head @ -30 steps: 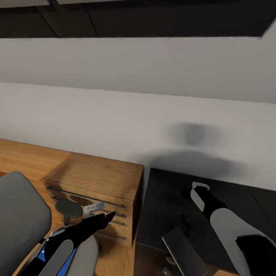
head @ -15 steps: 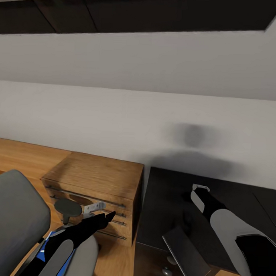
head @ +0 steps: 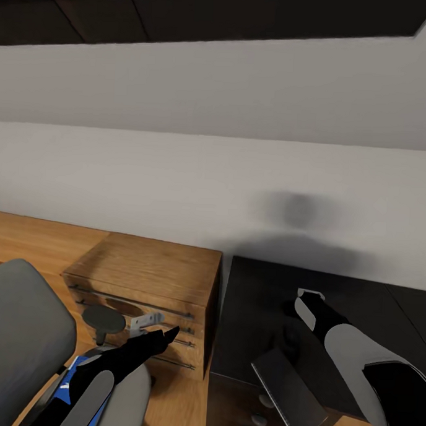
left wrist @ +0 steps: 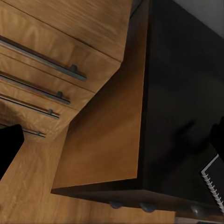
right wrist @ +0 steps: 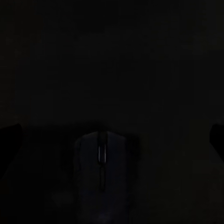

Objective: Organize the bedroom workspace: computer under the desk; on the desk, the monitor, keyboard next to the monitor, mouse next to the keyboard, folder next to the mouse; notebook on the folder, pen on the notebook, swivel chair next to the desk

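1. Against the picture of a second ago, the whole head view has tilted slightly: the dark band at the top is narrower and the chair, cabinet and desk sit a little differently, which is the camera's shift; the arms and things keep their places to one another.
2. The left gripper [head: 170,331] reaches forward over the swivel chair [head: 22,335], its tip just before the drawer front of the low wooden cabinet [head: 148,278]; whether it is released or clenched cannot be told.
3. The folder [head: 76,371] lies blue on the chair seat, mostly hidden under the left arm.
4. The right gripper [head: 310,296] hovers over the black top of the desk [head: 259,302]; in the right wrist view its dark fingertips [right wrist: 9,140] stand wide apart at either edge, released and grasping nothing.
5. The mouse [right wrist: 99,175] lies on the desk between those fingertips; in the head view it is too dark to make out.
6. The notebook [head: 288,396] rests at the desk's near edge, overhanging it; its spiral binding shows in the left wrist view [left wrist: 212,179].
7. The cabinet's drawers are shut, their thin bar handles [left wrist: 44,58] in rows; nothing of their contents shows.
8. The desk's drawer unit shows round knobs [head: 258,419] below the front edge, drawers shut.
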### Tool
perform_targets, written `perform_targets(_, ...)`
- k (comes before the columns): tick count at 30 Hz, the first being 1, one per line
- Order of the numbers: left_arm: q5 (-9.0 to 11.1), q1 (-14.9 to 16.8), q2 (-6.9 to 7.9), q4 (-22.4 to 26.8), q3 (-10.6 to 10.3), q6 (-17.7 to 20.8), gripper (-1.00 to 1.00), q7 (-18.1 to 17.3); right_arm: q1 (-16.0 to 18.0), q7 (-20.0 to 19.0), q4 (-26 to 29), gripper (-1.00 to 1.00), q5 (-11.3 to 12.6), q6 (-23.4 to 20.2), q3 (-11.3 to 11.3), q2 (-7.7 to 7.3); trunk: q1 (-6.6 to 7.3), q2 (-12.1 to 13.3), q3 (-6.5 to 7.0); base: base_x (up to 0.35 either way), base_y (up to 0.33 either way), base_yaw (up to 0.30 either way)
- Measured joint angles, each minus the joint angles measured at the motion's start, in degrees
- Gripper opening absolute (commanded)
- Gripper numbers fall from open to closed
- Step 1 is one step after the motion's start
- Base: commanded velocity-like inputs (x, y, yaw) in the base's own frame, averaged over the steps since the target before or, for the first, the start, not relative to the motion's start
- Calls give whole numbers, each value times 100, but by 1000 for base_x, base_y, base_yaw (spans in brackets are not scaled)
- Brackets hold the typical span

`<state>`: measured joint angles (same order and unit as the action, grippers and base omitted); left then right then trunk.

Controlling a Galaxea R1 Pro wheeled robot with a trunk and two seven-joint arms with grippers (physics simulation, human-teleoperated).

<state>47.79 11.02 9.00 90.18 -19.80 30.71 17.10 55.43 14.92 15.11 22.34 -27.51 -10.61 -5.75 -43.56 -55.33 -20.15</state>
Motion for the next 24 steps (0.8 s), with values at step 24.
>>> perform_targets(24, 3, 0, 0, 0, -21, 0, 100, 0, 0, -9, -3, 100, 0, -114, -1, 6, -374, -684, -306, 0, 0, 0)
